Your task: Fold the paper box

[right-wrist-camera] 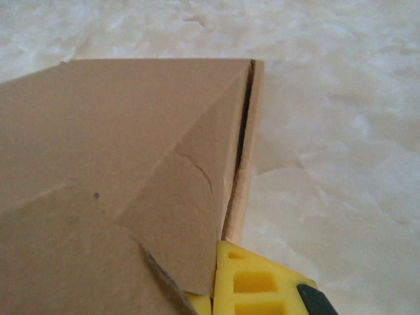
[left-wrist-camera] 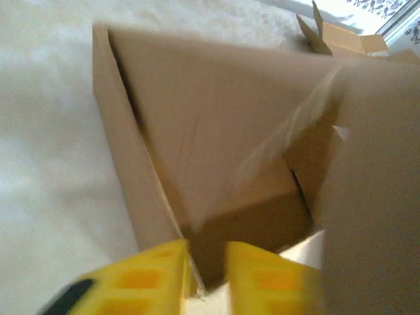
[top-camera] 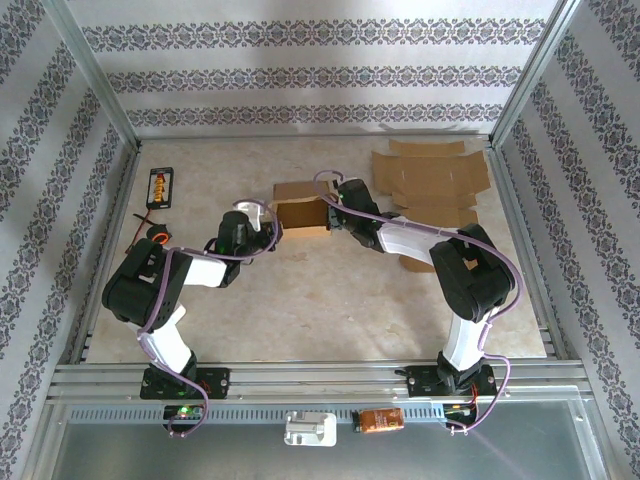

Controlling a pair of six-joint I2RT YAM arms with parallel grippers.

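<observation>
Standing part folded on the far half of the desk (top-camera: 330, 310), the paper box (top-camera: 300, 212) is set with its long axis running left to right and its paler front face turned toward the arms. It is flanked by both arms. The left tool (top-camera: 268, 232) is placed at its near-left corner, jaws slightly apart, a wall edge running into the gap. The right tool (top-camera: 333, 205) is closed on the right-hand wall. A flat cardboard blank (top-camera: 430, 185) is seen farther right.
</observation>
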